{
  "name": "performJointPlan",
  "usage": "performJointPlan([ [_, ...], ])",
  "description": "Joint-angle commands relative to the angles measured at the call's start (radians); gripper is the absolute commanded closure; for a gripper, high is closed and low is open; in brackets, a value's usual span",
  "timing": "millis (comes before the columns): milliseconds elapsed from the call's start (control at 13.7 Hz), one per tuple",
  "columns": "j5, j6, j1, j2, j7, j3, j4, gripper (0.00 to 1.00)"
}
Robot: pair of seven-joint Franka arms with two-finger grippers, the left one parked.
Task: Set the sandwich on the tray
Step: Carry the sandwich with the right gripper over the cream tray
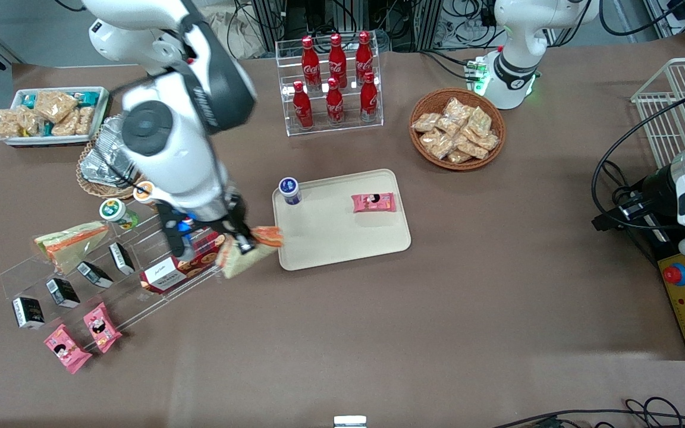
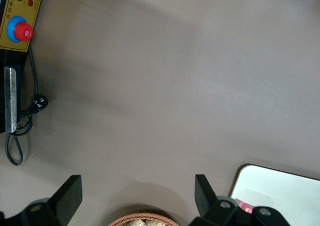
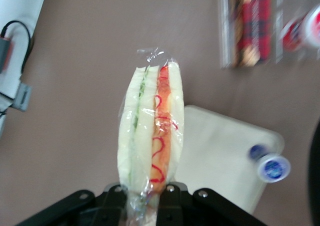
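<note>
My right gripper [image 1: 232, 241] is shut on the wrapped wedge sandwich [image 1: 253, 249] and holds it above the table, beside the edge of the cream-beige tray [image 1: 342, 241] that faces the working arm's end. In the right wrist view the sandwich [image 3: 151, 136] stands edge-on between the gripper [image 3: 145, 198] fingers, with green and orange-red filling showing, and the tray [image 3: 220, 156] lies below it. A pink snack packet [image 1: 373, 203] and a blue-capped bottle [image 1: 289, 191] are on the tray.
A second wrapped wedge [image 1: 72, 241] lies on the clear acrylic rack [image 1: 110, 267] with small cartons and a red box [image 1: 182, 261]. Pink packets [image 1: 84, 336] lie nearer the camera. A cola bottle rack [image 1: 333, 83] and a wicker basket [image 1: 458, 128] stand farther back.
</note>
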Motion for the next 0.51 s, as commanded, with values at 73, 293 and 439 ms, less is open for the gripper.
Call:
performJointPlan([
  [73,0.027,0.123,0.087,0.084,0.133,-0.011,-0.004,1.0],
  [293,0.019,0.201,0.155,0.173,0.221,-0.011,-0.019,1.0],
  [439,0.018,0.221,0.195,0.224,0.244,-0.011,-0.042,1.0],
])
